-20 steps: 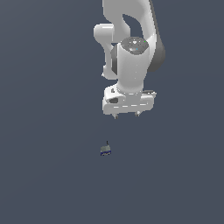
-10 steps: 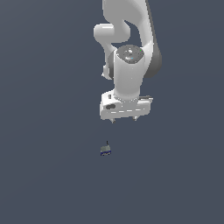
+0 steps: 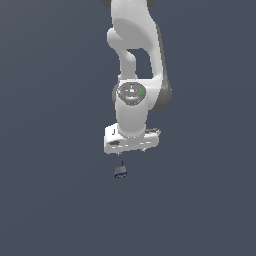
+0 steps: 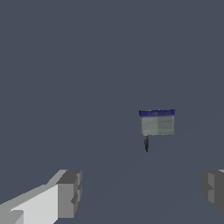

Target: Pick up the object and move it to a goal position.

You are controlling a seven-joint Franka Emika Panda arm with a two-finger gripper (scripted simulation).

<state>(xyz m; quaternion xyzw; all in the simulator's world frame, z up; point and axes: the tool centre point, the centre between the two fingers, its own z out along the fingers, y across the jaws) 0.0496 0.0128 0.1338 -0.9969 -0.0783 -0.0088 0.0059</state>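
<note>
Claw above a tiny block

The block sits on the counter, just below the claw, untouched. The claw is spread wide, its fingers apart. The block seems off-centre between them, so clenching now might knock it aside.

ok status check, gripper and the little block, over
Gripper open, empty, above the object. Small grey block with blue band on the floor, untouched, lying between the fingers' line in the wrist view. Nothing in the way.
</note>
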